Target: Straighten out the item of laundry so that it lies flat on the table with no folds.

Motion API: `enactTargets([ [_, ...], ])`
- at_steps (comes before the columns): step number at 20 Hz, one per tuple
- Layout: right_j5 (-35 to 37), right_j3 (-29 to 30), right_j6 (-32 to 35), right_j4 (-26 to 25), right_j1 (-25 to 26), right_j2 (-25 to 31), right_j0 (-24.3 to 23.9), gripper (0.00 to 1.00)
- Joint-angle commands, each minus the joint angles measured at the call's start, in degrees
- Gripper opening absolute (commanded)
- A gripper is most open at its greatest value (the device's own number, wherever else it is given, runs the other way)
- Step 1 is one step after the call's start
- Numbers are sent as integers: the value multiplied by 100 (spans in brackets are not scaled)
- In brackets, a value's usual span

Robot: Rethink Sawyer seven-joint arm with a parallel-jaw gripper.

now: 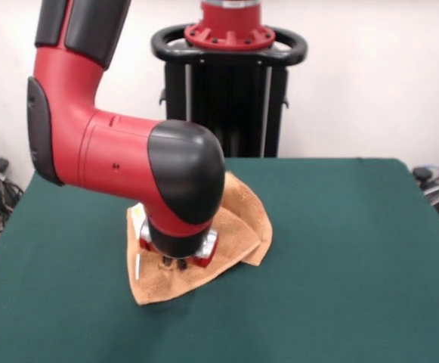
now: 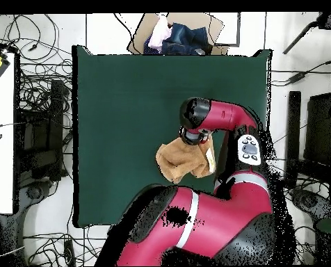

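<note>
Working at towel (image 1: 238,219) on table | item: towel bunched, folded over itself, centre of front frame on table (image 1: 355,249) | gripper (image 1: 175,263): low on cloth, fingers closed, hold cannot be told | advice: you should pinch one layer only, draw outward slowly.

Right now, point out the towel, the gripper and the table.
towel (image 1: 243,215), front view, on the folded part right of the arm.
gripper (image 1: 177,264), front view, on its tips at the towel.
table (image 1: 340,249), front view, on bare green top.
</note>
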Motion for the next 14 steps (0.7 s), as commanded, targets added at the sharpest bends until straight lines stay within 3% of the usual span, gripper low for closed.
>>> enactTargets([
  [1, -1315, -685, 211, -264, 362, 353, -136, 0],
  [14, -1391, -551, 275, -264, 232, 262, -60, 0],
])
